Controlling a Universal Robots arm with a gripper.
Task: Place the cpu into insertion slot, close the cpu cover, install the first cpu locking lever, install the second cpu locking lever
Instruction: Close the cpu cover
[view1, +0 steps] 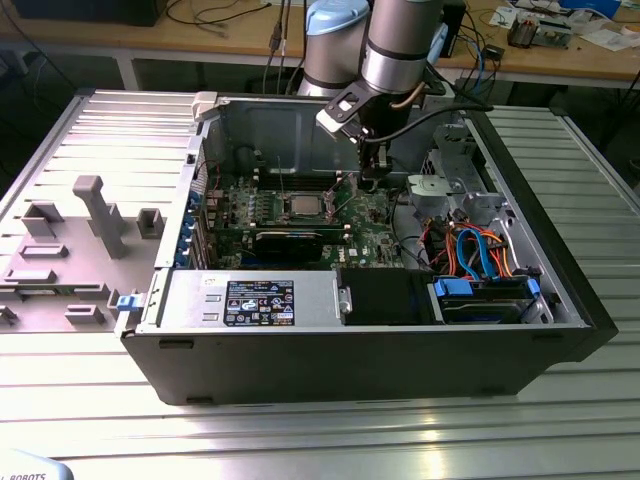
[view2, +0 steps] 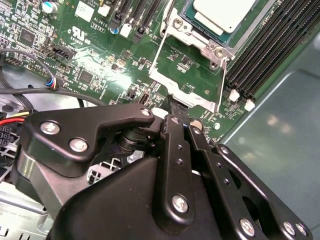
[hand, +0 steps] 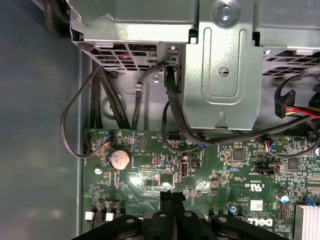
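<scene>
CPU (view2: 225, 12) seated, cpu cover (view2: 200, 42) still open; gripper (view2: 174, 105), fingers pressed together and empty, at free end of cpu cover; levers seemingly unlatched.

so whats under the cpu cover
The cpu, its silver-grey top uncovered, with the cpu cover open beside it. The frame is swung clear of the chip's edges, and the insertion slot beneath is hidden by the chip.
</scene>
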